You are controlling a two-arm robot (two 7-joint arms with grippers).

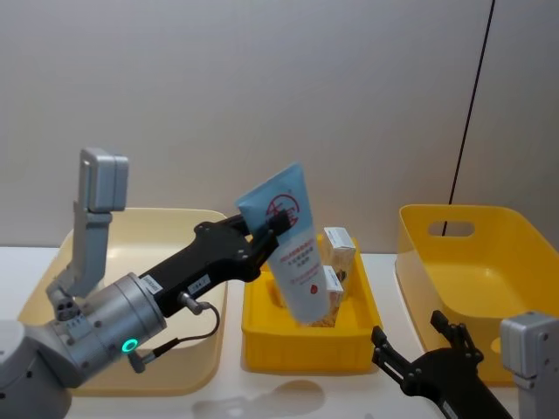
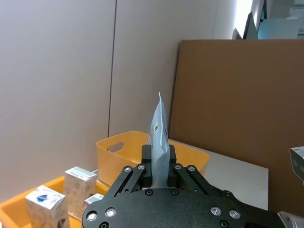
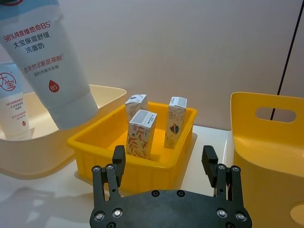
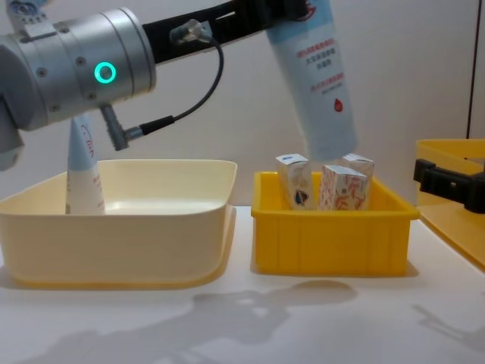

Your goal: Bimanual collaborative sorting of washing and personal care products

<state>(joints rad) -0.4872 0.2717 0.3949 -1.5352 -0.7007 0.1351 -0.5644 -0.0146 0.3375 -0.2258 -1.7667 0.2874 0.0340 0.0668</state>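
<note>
above the middle yellow bin (image 1: 306, 356), the left gripper (image 1: 271, 229) clamps a tilted tube (image 1: 299, 262) by its crimped top; the right gripper (image 1: 409, 339) gapes beside that bin.

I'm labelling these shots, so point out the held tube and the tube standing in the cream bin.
held tube (image 1: 295, 255), head view, on its printed front
standing tube (image 4: 82, 171), chest view, on its mid body

Tube (image 1: 297, 253) above cartons (image 1: 339, 248) in middle bin (image 1: 306, 351)
</note>
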